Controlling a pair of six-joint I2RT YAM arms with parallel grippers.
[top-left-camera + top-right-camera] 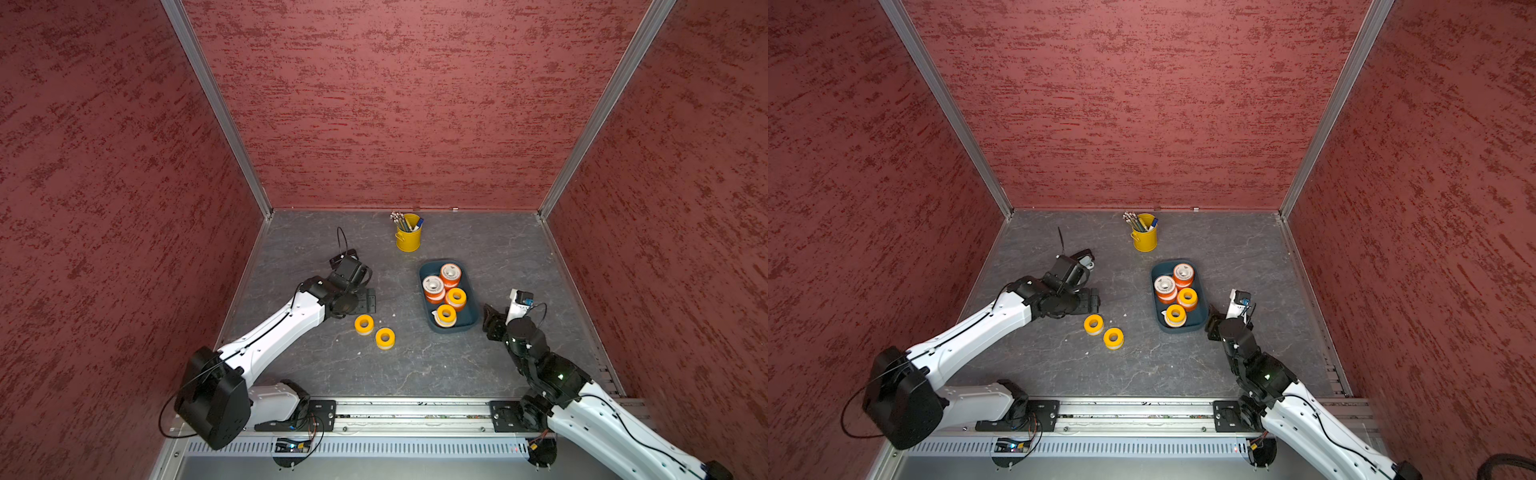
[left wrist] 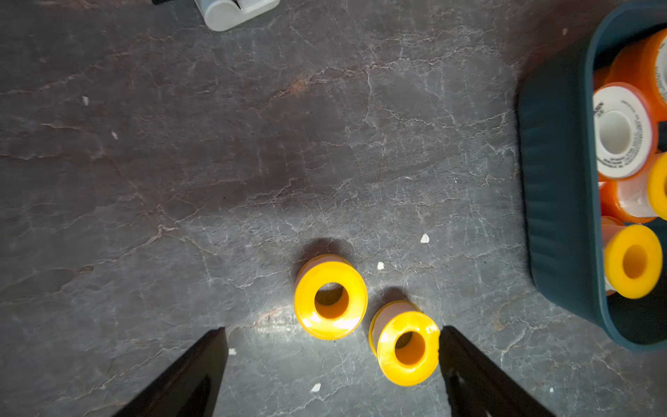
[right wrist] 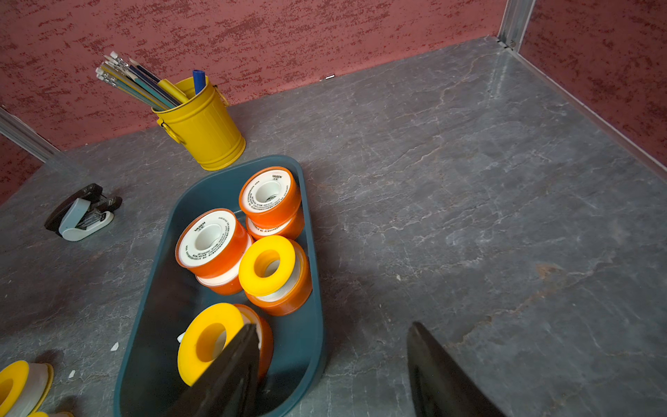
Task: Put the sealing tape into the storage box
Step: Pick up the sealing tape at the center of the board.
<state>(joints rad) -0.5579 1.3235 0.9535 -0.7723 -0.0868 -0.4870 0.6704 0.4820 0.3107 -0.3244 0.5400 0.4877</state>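
Two yellow rolls of sealing tape (image 1: 364, 324) (image 1: 385, 338) lie side by side on the grey table, seen in both top views and in the left wrist view (image 2: 330, 299) (image 2: 406, 346). My left gripper (image 2: 332, 331) hangs open just behind them, and the second roll shows close against one fingertip (image 2: 445, 334). The teal storage box (image 1: 428, 266) holds white-faced orange rolls (image 3: 211, 238) (image 3: 269, 191) and two yellow rolls (image 3: 265, 265) (image 3: 205, 341) resting on other orange ones. My right gripper (image 3: 334, 326) is open and empty at the box's near end, with one finger over the box.
A yellow bucket of pens (image 1: 408, 237) stands behind the box near the back wall. A black-and-grey stapler (image 3: 83, 213) lies at the left by my left wrist. Small white scraps (image 2: 424, 238) dot the table. Red walls close in three sides.
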